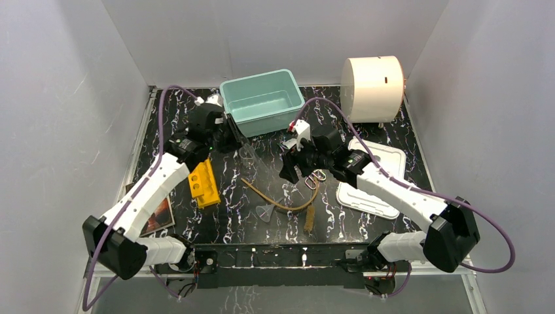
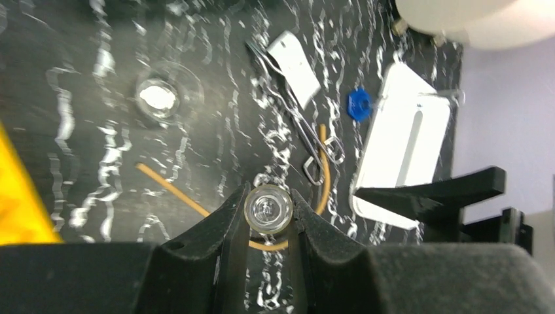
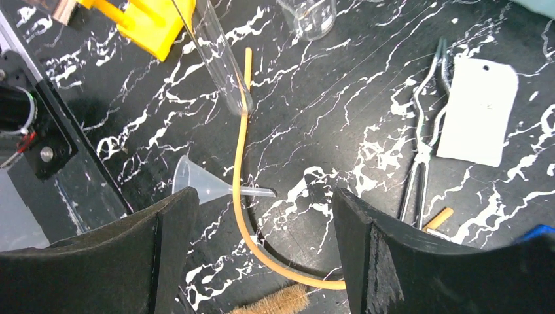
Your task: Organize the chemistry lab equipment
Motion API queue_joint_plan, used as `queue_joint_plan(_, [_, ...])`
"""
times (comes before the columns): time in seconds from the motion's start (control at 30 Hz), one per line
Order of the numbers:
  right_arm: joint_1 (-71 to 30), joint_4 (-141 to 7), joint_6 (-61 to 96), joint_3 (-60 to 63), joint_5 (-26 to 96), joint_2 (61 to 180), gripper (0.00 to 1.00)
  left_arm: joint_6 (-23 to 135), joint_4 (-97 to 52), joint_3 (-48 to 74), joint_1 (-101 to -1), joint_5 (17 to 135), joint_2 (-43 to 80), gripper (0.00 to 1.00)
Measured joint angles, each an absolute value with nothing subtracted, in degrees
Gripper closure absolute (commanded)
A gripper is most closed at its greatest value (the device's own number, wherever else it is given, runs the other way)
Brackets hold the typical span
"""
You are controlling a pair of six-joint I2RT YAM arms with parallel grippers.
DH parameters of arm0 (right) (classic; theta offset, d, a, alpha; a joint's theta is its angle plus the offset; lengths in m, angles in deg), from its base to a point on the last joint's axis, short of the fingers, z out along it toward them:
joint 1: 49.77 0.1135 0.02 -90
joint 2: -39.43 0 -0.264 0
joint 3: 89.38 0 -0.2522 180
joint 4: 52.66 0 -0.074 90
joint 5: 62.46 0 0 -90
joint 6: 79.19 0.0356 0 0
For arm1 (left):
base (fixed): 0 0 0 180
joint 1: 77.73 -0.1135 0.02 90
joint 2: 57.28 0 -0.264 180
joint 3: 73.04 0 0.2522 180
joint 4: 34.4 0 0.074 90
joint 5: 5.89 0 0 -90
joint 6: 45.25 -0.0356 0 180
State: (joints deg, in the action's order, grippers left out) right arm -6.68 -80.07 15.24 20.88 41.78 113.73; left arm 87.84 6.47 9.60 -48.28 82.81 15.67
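Tabletop (image 3: 340,85) glossy black marble-look — metal tongs (image 3: 423,150) shiny, rubber tube (image 3: 236,157) matt tan, funnel (image 3: 193,180) clear plastic.

Robot lab enclosure, white walls (image 1: 62,98), black marbled table (image 1: 229,219), clear funnel (image 3: 195,184)

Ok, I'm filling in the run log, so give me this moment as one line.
left gripper: shut on glass tube | right gripper: open above rubber tube, funnel | tongs, brush: on table

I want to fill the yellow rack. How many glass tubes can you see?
1. The glass tube is pinched in the left gripper. More could be hidden from these views.
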Motion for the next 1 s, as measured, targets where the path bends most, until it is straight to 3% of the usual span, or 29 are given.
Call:
queue_joint_plan(0.33, [-6.7,-80.1,17.5,20.7,36.8,110.6,0.17,81.7,24.2,25.7,-48.3,107.0,13.0,0.89])
queue_joint_plan(0.53, [-6.7,-80.0,18.1,20.7,35.8,110.6,0.16,78.0,29.6,28.0,-49.1,118.7,13.7,0.89])
queue_joint_plan(1.0, [-6.7,-80.0,18.8,20.7,35.1,110.9,0.17,68.7,16.7,23.6,-65.6,118.3,18.2,0.90])
